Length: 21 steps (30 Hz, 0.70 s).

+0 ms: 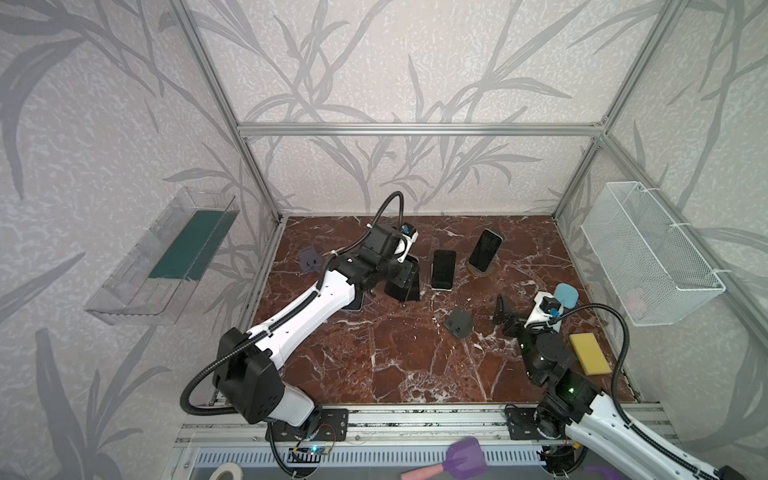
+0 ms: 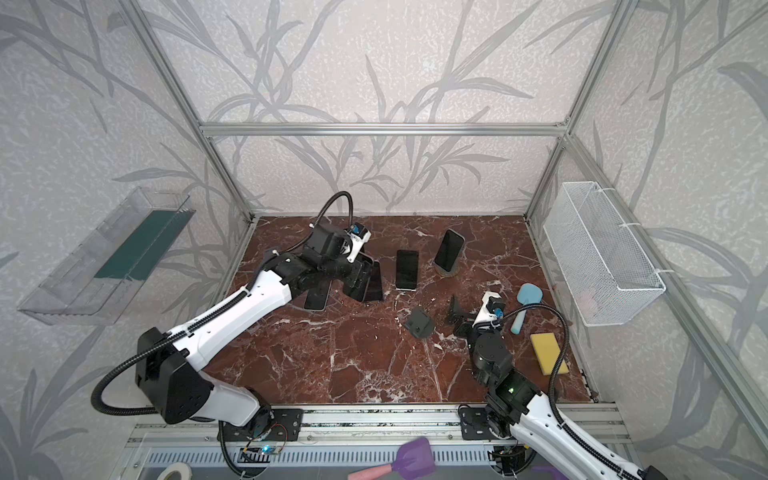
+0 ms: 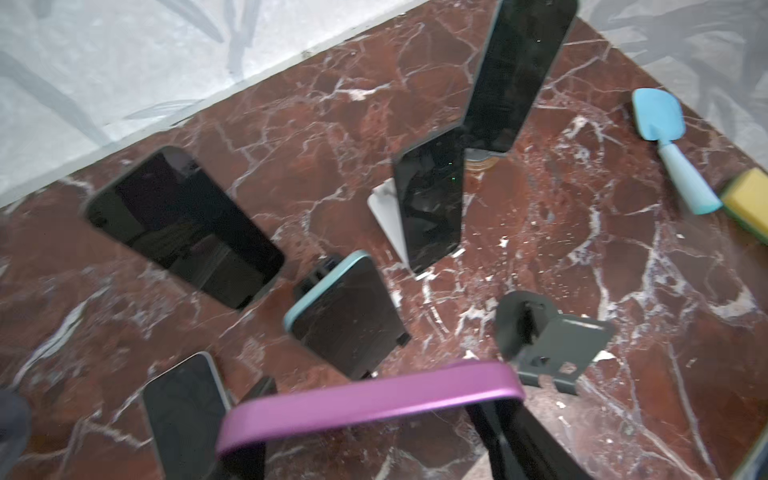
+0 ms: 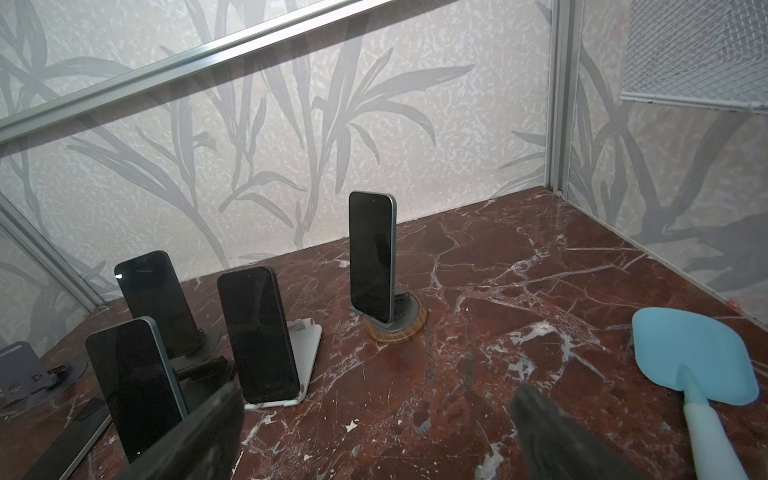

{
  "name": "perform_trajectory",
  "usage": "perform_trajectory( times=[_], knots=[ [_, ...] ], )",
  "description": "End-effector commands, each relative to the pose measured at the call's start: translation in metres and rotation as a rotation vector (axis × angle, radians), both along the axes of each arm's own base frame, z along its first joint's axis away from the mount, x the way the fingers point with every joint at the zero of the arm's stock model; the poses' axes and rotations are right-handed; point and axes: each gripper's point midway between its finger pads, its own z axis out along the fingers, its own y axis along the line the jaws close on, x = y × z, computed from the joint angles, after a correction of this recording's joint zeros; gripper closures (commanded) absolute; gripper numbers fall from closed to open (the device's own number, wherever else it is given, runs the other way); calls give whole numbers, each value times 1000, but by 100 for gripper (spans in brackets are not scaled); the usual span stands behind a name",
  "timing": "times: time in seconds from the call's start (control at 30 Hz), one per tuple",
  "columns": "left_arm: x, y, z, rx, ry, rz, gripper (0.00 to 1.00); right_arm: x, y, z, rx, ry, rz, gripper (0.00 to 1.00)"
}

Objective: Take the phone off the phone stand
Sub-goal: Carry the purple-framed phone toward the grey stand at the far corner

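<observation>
Item: purple phone (image 3: 365, 399), pinched edgewise in L gripper (image 1: 402, 277), far-left of centre over desk (image 1: 395, 365); stand clearance can't tell. R gripper (image 4: 374, 411) wide, empty, near right. Risks: thin-edge hold may slip w/ fast swing, causing a drop; low carry could clip teal-edged phone (image 3: 345, 311) close by, toppling it.

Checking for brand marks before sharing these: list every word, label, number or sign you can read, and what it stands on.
None can be read in any view.
The purple-edged phone shows no mark; the phone on the round stand and the rest have dark screens.
The blue spatula, yellow sponge and wire basket show no print.
The small circuit board at the near edge: too small to tell.
</observation>
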Motion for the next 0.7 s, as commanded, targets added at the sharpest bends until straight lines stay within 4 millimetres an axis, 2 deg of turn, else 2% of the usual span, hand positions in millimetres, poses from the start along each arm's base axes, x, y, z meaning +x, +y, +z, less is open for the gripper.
perform_trajectory(
  times=[0.0, 0.23, 0.47, 0.67],
  knots=[
    [2, 42, 6, 62, -38, 63, 48, 1, 5, 11, 36, -26, 22, 0],
    [20, 113, -9, 95, -13, 251, 47, 3, 51, 20, 20, -31, 255, 2],
    [52, 165, -25, 129, -3, 395, 48, 5, 57, 17, 32, -16, 277, 3],
    [70, 192, -48, 132, 82, 464, 48, 3, 54, 19, 42, -25, 273, 3]
  ],
)
